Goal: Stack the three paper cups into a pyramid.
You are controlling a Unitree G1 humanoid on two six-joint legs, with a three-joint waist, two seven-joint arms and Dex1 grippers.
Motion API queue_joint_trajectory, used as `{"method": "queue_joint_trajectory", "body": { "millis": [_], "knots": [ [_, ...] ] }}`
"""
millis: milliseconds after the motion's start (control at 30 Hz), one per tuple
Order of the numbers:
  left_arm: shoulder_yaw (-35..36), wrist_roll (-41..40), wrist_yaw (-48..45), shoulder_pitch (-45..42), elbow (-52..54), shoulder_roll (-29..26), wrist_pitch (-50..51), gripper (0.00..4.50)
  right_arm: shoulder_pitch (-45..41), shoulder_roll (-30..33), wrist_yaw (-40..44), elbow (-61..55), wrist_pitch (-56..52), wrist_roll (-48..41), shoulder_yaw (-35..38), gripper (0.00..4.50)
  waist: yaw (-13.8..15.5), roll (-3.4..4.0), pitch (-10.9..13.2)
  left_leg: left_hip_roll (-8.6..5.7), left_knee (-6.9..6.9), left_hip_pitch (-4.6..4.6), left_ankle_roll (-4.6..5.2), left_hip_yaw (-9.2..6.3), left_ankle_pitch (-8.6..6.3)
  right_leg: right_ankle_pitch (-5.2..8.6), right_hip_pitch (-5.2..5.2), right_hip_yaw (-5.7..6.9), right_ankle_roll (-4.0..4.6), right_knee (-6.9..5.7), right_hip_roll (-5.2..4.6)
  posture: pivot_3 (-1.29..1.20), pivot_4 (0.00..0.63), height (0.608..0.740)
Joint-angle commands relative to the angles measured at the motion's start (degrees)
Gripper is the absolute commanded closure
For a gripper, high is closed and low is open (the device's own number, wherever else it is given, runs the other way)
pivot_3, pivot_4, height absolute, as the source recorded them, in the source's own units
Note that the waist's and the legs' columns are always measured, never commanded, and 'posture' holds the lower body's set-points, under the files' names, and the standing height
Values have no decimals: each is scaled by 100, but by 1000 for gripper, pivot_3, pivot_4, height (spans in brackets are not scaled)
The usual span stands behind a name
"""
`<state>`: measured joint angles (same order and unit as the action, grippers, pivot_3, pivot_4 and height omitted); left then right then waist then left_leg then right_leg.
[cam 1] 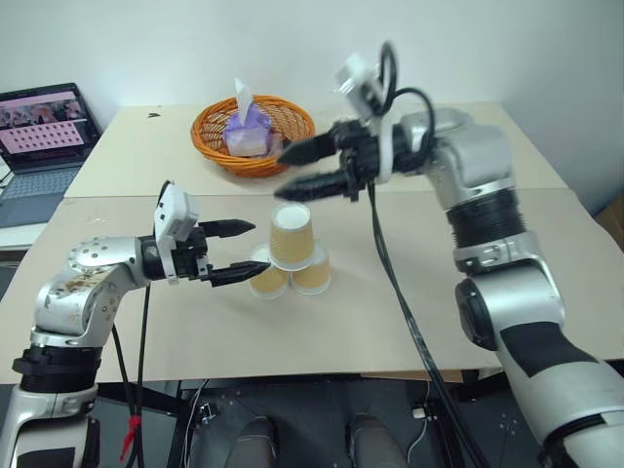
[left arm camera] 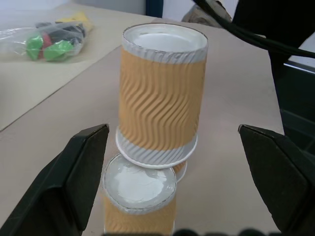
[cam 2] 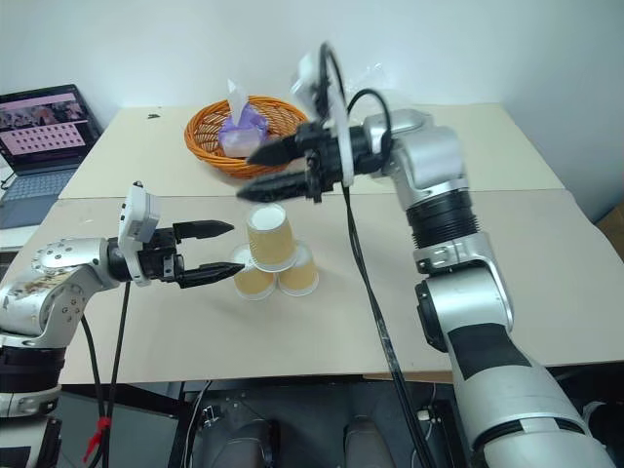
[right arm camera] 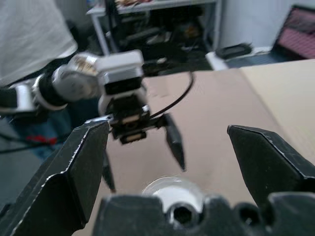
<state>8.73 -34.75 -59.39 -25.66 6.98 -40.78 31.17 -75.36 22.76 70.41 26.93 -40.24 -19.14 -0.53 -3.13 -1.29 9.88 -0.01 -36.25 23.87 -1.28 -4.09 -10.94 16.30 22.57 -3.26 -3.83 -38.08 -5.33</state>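
Observation:
Three paper cups form a pyramid at the table's middle. The two lower cups (cam 1: 268, 278) (cam 1: 313, 273) stand upside down side by side, and the top cup (cam 1: 291, 237) rests upside down on them, as the left wrist view shows of the top cup (left arm camera: 162, 93) over one lower cup (left arm camera: 140, 196). My left gripper (cam 1: 258, 247) is open, level, its fingers pointing at the cups without touching. My right gripper (cam 1: 283, 174) hangs open above the top cup, clear of it and holding nothing.
An orange wicker basket (cam 1: 210, 136) with a tissue pack stands behind the cups. A laptop (cam 1: 39, 136) sits at the far left. A plastic bag (left arm camera: 54, 37) of coloured items lies on the table. A person in white (right arm camera: 29, 34) stands beyond.

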Motion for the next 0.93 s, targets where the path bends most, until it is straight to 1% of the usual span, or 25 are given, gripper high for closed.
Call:
{"method": "queue_joint_trajectory", "body": {
  "millis": [33, 100, 133, 167, 200, 267, 300, 333, 400, 500, 600, 667, 767, 833, 933],
  "knots": [
    [816, -244, 913, 232, 278, 161, 173, 0, 510, 634, -1598, -154, 68, 272, 949, 24, 57, -3, 0, 0, -2, 0, 0, 0, 0, 0, -1, 0, 0, 4, -1, 0, 150, 740],
    [1188, -378, 1456, 465, 505, 348, 286, 0, 1004, 916, -2449, -172, -82, 295, 1526, 24, 107, -8, -3, -5, 0, 1, 0, 2, 0, 0, -3, 0, 0, 5, -6, 0, 150, 740],
    [1308, -433, 1634, 552, 609, 408, 347, 0, 1173, 978, -2707, -243, -151, 256, 1710, 24, 115, -9, -2, -5, 1, 1, 0, 1, 0, 0, -8, 0, 0, 6, -9, 0, 150, 740],
    [1557, -457, 2013, 757, 748, 575, 396, 0, 1649, 1056, -3238, -432, -151, 377, 2035, 24, 120, -8, -1, -7, 0, 2, 0, 2, 0, 0, -9, 0, 0, 8, -11, 0, 150, 740],
    [1756, -426, 2361, 931, 816, 719, 393, 0, 2119, 1142, -3707, -595, -13, 586, 2204, 24, 119, -8, -1, -12, 0, 11, 0, 10, 0, 0, 4, -6, 1, 9, -17, 0, 150, 740],
    [2013, -282, 2892, 1158, 866, 931, 309, 0, 2853, 1255, -4425, -899, 221, 1003, 2274, 24, 124, -9, -3, -10, -2, 19, 0, 12, 0, -1, 13, -12, 1, 2, -15, 0, 150, 740],
    [2088, -91, 3216, 1197, 744, 1045, 191, 0, 3265, 1272, -4766, -1060, 341, 1274, 2189, 24, 123, -9, -3, -9, 0, 23, 0, 12, 0, -1, 16, -12, 1, 4, -14, 0, 150, 740],
    [2131, 134, 3488, 1227, 595, 1150, -26, 0, 3662, 1238, -5095, -1191, 421, 1484, 2136, 24, 125, -8, -3, -10, -2, 28, 0, 18, 0, -1, 29, -18, 1, -1, -15, 0, 150, 740],
    [2152, 523, 3921, 1208, 297, 1307, -425, 0, 4126, 962, -5580, -1391, 509, 1472, 2327, 24, 95, -8, -3, -10, -6, 37, -3, 36, 2, -1, 52, -35, 2, -21, -14, 0, 150, 740],
    [2189, 1024, 4488, 944, -298, 1484, -1097, 0, 4354, 621, -5849, -1490, 847, 1443, 2237, 24, -29, -7, -4, -3, -3, 7, -6, 84, 4, -6, 48, -78, 8, -36, -5, 0, 150, 740],
    [2258, 1347, 4995, 671, -922, 1650, -1687, 0, 4439, 448, -5919, -1222, 1623, 1622, 1908, 24, -59, -8, -5, 5, 5, -17, -6, 83, 4, -6, 22, -75, 8, -25, 5, 0, 150, 740],
    [2203, 1642, 5278, 587, -1312, 1729, -2139, 0, 4457, 295, -5987, -1025, 2098, 1576, 1893, 24, -62, -9, -5, 7, 21, -35, -5, 81, 4, -6, 2, -70, 8, 2, 6, 0, 150, 740],
    [2185, 1932, 5768, 486, -1814, 1898, -2619, 0, 4456, 122, -6097, -824, 2600, 1508, 1911, 24, -38, -13, -7, 5, 18, -33, -4, 84, 3, -6, -6, -70, 8, 11, 0, 0, 150, 740],
    [2110, 2164, 6017, 449, -2133, 1949, -2958, 0, 4463, 9, -6179, -767, 2819, 1526, 1869, 24, -8, -13, -7, -5, 14, -28, -5, 85, 3, -7, -4, -70, 6, 10, -12, 0, 150, 740],
    [2146, 2182, 6169, 376, -2441, 2003, -3280, 0, 4440, -114, -6262, -721, 2884, 1521, 1794, 24, 26, -14, -8, -4, 12, -30, -5, 84, 3, -8, -5, -70, 4, 6, -11, 0, 150, 740]
  ]
}}
